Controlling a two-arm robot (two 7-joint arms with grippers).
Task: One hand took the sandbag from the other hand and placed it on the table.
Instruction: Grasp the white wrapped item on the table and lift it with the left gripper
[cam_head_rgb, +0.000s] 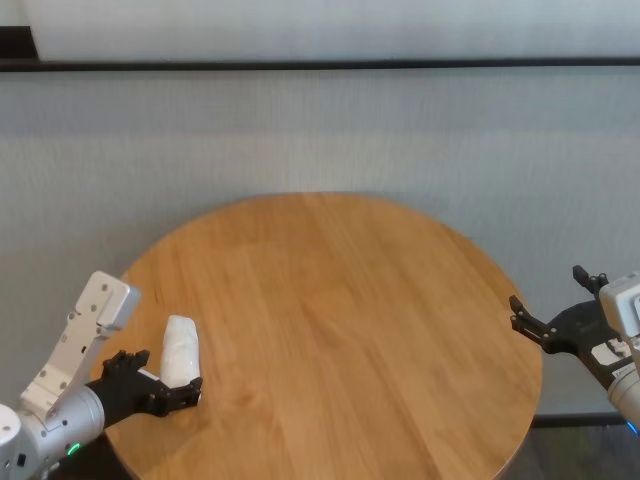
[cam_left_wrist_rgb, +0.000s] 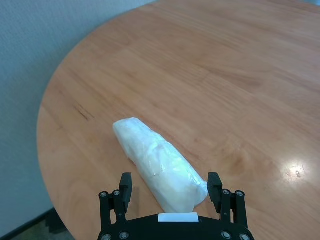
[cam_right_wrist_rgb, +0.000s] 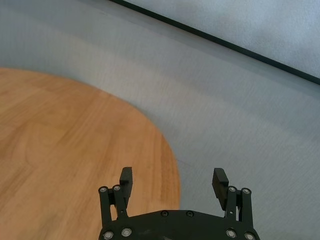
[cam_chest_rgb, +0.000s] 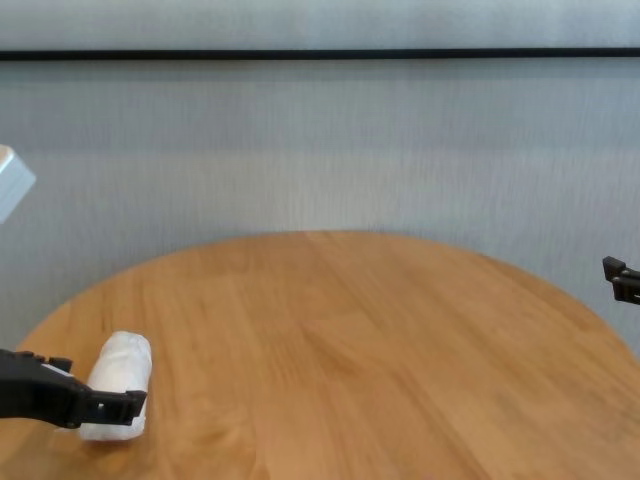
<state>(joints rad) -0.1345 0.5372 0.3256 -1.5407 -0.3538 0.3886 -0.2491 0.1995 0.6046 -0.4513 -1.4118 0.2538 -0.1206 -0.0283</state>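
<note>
The sandbag (cam_head_rgb: 181, 349) lies on the table (cam_head_rgb: 340, 330) near its left edge, its near end between the wide-spread fingers of the left gripper (cam_head_rgb: 163, 380). The right gripper (cam_head_rgb: 548, 303), fingers also wide, hovers empty at the table's right edge.

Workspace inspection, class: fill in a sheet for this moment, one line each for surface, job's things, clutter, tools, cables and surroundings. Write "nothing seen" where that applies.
Surface: round table of light-brown wooden planks, with a glare spot in the left wrist view.
Job's things: white sandbag in clear plastic, lying flat on the table near its left edge.
Clutter: nothing seen.
Tools: left tool open, low over the table, its fingers either side of the sandbag's near end, not closed on it; right tool open, empty, at the table's right edge.
Cables: nothing seen.
Surroundings: pale grey wall behind the table with a dark horizontal strip high up.
</note>
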